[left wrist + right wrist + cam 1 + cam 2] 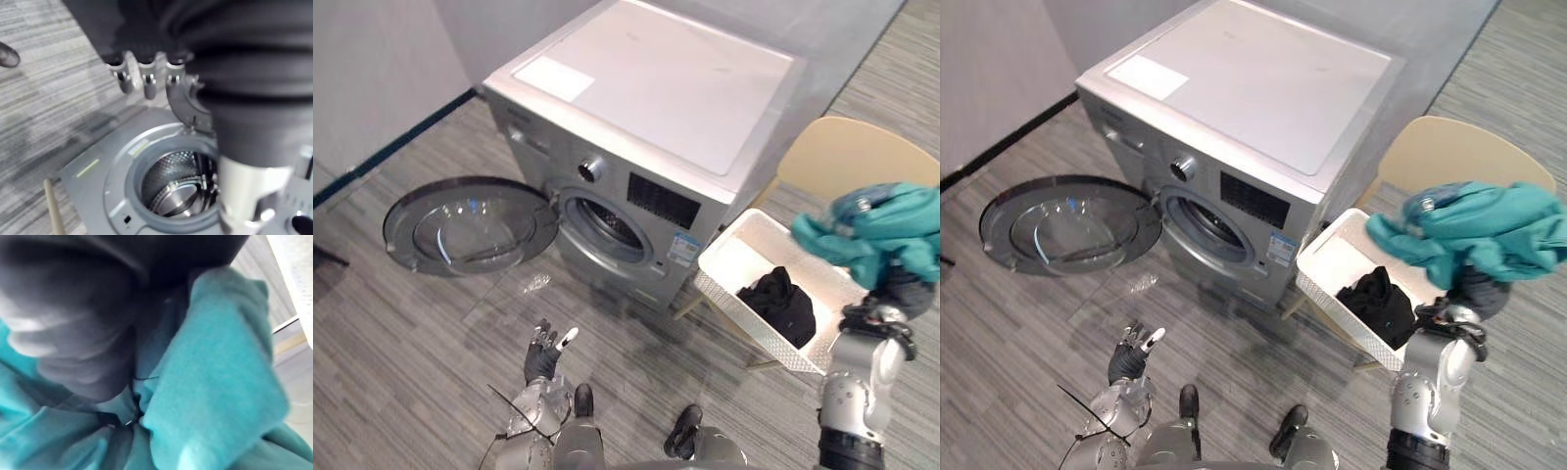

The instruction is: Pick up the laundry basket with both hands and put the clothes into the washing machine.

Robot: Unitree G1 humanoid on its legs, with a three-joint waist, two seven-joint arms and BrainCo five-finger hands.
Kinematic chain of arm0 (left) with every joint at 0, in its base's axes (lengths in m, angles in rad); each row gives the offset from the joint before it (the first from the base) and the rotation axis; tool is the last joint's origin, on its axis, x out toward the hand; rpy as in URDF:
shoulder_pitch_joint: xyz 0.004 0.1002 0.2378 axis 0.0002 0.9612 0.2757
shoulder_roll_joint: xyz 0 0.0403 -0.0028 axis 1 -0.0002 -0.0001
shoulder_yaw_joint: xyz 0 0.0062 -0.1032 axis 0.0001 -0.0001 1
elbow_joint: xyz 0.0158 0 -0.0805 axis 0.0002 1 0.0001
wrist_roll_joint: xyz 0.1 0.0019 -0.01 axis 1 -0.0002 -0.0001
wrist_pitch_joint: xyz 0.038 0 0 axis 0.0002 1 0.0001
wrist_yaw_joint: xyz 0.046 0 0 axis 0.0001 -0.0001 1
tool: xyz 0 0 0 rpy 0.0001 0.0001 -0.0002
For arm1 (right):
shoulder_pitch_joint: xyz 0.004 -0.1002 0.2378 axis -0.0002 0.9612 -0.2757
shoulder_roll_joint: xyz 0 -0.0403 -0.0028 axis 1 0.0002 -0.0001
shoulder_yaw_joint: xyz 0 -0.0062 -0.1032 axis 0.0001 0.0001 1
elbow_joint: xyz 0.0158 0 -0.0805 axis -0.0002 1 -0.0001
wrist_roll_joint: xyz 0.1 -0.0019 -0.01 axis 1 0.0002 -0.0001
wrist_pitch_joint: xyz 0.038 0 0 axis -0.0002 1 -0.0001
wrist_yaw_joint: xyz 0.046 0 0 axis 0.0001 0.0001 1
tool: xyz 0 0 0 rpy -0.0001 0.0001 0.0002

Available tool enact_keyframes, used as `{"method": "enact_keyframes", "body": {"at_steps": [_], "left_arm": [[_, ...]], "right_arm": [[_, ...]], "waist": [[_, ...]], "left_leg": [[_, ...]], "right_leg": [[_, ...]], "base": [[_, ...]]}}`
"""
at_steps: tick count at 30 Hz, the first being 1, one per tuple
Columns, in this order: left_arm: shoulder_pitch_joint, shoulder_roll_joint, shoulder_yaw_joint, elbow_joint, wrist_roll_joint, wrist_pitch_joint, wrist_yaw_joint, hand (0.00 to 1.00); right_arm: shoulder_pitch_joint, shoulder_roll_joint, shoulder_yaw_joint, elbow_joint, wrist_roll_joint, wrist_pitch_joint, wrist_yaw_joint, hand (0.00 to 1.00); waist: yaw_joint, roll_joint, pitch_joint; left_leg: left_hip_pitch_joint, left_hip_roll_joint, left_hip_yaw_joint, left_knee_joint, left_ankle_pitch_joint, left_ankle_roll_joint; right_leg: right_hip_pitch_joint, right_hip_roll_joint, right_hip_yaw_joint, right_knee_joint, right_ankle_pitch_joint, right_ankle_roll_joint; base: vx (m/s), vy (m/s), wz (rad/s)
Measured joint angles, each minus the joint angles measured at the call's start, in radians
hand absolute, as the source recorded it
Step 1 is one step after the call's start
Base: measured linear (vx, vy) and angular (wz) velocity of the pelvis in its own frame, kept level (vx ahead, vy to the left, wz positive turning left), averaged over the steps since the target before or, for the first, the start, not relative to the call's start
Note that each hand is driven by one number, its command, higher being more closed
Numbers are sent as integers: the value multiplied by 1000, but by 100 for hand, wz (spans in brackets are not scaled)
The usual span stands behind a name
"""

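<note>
As teal garment (883,230) drapes right hand (909,290), basket (732,302) sits beside.

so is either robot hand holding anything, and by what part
The right robot hand carries the teal garment, bunched over it; the exact hold is hidden. The left robot hand holds nothing.

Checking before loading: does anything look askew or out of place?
The white basket sits tilted on the beige chair, with a black garment inside. A teal garment is draped over the raised right hand.

Laundry area: front-load washing machine (646,137), door (465,225) open, laundry basket (744,262) on chair (847,157), grey plank floor (411,343).
</note>
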Motion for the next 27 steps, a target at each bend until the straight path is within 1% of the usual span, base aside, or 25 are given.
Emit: {"method": "enact_keyframes", "body": {"at_steps": [1, 2, 3, 5, 7, 9, 10, 11, 12, 13, 14, 15, 16, 17, 18, 19, 20, 21, 22, 23, 24, 25, 26, 27], "left_arm": [[0, -6, 6, 4, 1, 1, 0, 0], [2, -22, 21, 5, 2, 1, -5, 0], [3, -28, 25, 7, 2, 1, -7, 0], [5, -34, 26, 34, 15, 2, -19, 0], [6, -36, 26, 49, 31, 4, -19, 0], [10, -37, 26, 49, 39, 3, -19, 0], [18, -37, 26, 50, 39, 3, -19, 0], [32, -37, 23, 54, 39, 2, -19, 0], [35, -37, 21, 63, 39, 2, -19, 0], [35, -39, 16, 82, 39, 2, -19, 0], [37, -42, 13, 85, 38, 3, -18, 0], [45, -49, 9, 85, 38, 2, -19, 0], [45, -48, -1, 82, 37, 1, -19, 0], [44, -48, -9, 79, 37, 0, -20, 0], [46, -50, -13, 80, 38, 1, -21, 0], [45, -53, -13, 79, 38, 1, -21, 0], [44, -61, -13, 69, 37, 1, -20, 0], [44, -66, -13, 59, 37, 1, -19, 0], [42, -80, -14, 38, 36, 1, -18, 0], [41, -80, -31, 30, 35, 0, -17, 0], [40, -79, -33, 30, 35, 0, -17, 0], [28, -55, -32, 29, 38, 1, -15, 0], [16, -32, -41, 16, 41, -2, -12, 0], [14, -23, -45, 12, 43, -4, -10, 0]], "right_arm": [[25, 14, 38, 0, 1, 8, 14, 100], [64, 35, 93, 1, 2, 27, 44, 100], [80, 42, 115, 2, 2, 34, 53, 100], [136, 69, 196, 16, 6, 58, 93, 100], [159, 81, 239, 25, 7, 70, 114, 100], [162, 85, 264, 50, 16, 72, 136, 100], [161, 83, 280, 65, 17, 74, 136, 100], [162, 81, 295, 74, 19, 74, 136, 100], [161, 79, 299, 77, 25, 74, 139, 100], [162, 70, 299, 85, 26, 73, 143, 100], [162, 60, 297, 86, 26, 73, 143, 100], [163, 46, 296, 88, 28, 73, 142, 100], [163, 43, 295, 87, 35, 68, 143, 100], [163, 41, 291, 87, 37, 68, 140, 100], [168, 41, 290, 88, 47, 67, 130, 100], [169, 40, 289, 88, 47, 67, 128, 100], [168, 34, 283, 88, 45, 65, 127, 100], [168, 31, 278, 88, 44, 64, 126, 100], [166, 19, 267, 88, 43, 64, 123, 100], [163, 7, 247, 88, 34, 65, 118, 100], [160, 8, 237, 89, 26, 65, 113, 100], [152, 35, 219, 92, 16, 65, 99, 100], [159, 70, 208, 85, 5, 65, 85, 100], [163, 78, 209, 83, 1, 66, 84, 100]], "waist": [[-1, 3, -6], [-19, 9, -11], [-27, 11, -13], [-27, 13, -29], [-33, 15, -32], [-40, 16, -31], [-39, 25, -26], [-40, 39, -17], [-41, 47, -12], [-47, 59, -4], [-45, 68, -2], [-44, 64, -2], [-46, 64, -3], [-46, 67, -3], [-51, 63, -3], [-52, 59, -3], [-53, 52, -6], [-53, 52, -6], [-56, 57, -10], [-65, 74, -19], [-69, 79, -23], [-75, 58, -16], [-76, 40, -10], [-75, 44, -9]], "left_leg": [[23, 3, 7, -9, -1, 0], [54, 5, 12, -21, -2, -1], [66, 6, 13, -24, -3, -3], [110, 17, 29, -24, -18, -11], [125, 26, 26, -11, -29, -17], [117, 43, 26, 38, -60, -17], [101, 64, 25, 114, -101, -4], [84, 87, 22, 209, -143, 25], [68, 95, 17, 270, -158, 43], [16, 115, 13, 397, -161, 54], [-1, 125, 17, 445, -159, 57], [-30, 132, 14, 482, -144, 70], [-43, 134, 12, 519, -153, 85], [-56, 161, 4, 562, -163, 91], [-55, 197, -16, 584, -164, 92], [-53, 208, -32, 581, -164, 92], [-49, 226, -83, 548, -160, 85], [-48, 231, -113, 521, -156, 74], [-39, 232, -159, 435, -142, 18], [-26, 238, -168, 342, -112, -42], [-19, 232, -165, 329, -169, -123], [-42, 181, -156, 390, -237, -150], [-96, 143, -156, 498, -297, -113], [-118, 135, -165, 544, -332, -101]], "right_leg": [[15, 10, 11, -18, 9, 1], [46, 21, 15, -41, 14, 3], [61, 24, 14, -48, 14, 3], [99, 41, 32, -70, 16, 5], [128, 53, 31, -84, 16, 5], [145, 65, 30, -86, 13, 3], [160, 76, 32, -80, -6, 3], [180, 88, 45, -75, -25, 0], [190, 86, 48, -72, -32, -2], [205, 87, 46, -71, -38, -1], [212, 87, 46, -70, -38, -1], [216, 75, 60, -72, -38, -1], [210, 57, 63, -75, -33, 3], [205, 51, 66, -75, -22, 5], [202, 37, 78, -71, -17, 15], [193, 25, 87, -57, -18, 24], [160, -11, 107, -6, -28, 42], [140, -30, 115, 27, -36, 53], [101, -71, 125, 97, -55, 87], [76, -109, 128, 147, -70, 117], [71, -131, 131, 159, -68, 135], [86, -182, 135, 144, -38, 166], [124, -200, 131, 79, 44, 175], [144, -201, 133, 45, 88, 174]], "base": [[78, -22, -34], [61, -14, -19], [52, -8, -12], [40, -7, -21], [26, -16, -4], [5, -8, 2], [-4, -27, -8], [-24, -1, -7], [-65, 22, 6], [-82, 33, 7], [-57, 34, 0], [22, 62, -16], [43, 86, -25], [55, 112, -28], [34, 111, -27], [104, 252, -26], [86, 202, -16], [140, 405, -7], [128, 441, 18], [153, 559, 28], [147, 570, 52], [122, 599, 52], [112, 608, 53], [67, 625, 38]]}}
